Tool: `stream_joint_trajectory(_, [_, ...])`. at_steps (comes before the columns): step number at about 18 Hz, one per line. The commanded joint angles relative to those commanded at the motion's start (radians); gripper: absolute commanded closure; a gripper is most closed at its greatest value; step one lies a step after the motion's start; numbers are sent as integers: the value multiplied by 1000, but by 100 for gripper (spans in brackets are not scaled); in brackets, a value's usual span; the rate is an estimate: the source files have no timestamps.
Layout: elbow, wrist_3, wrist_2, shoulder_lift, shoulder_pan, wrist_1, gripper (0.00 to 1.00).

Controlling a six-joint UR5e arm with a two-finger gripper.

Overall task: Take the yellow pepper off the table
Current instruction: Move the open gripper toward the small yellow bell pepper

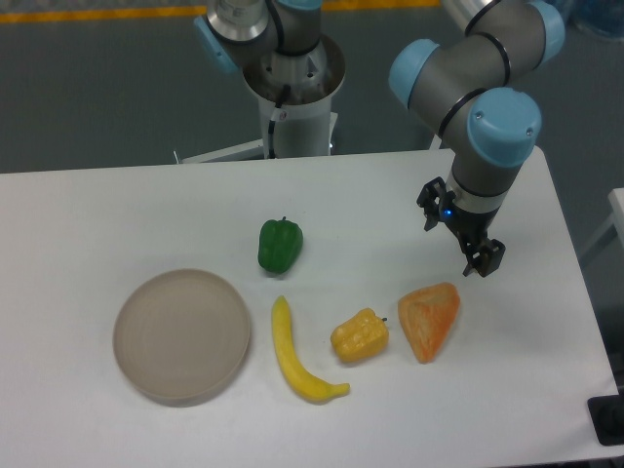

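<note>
Camera view: the gripper [456,244], fingers spread and empty at right of centre, should swing down-left over the yellow pepper [359,335], lying lower centre between banana [297,356] and orange wedge [429,320], avoiding both.

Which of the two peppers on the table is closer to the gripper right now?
The yellow pepper, lying between the banana and the orange wedge. The green pepper sits farther from the gripper, toward the table's middle.
</note>
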Motion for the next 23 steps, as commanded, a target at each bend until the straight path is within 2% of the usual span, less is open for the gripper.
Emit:
stream_joint_trajectory(8, [12,-8,-15,14,-6,-2,0])
stream_joint_trajectory(11, [-37,-14,-23,44,-21,-5,0])
stream_joint_trajectory(13, [-73,-113,-47,74,-66,2,0])
stream_joint_trajectory(23, [-84,-167,-60,52,-120,69,0])
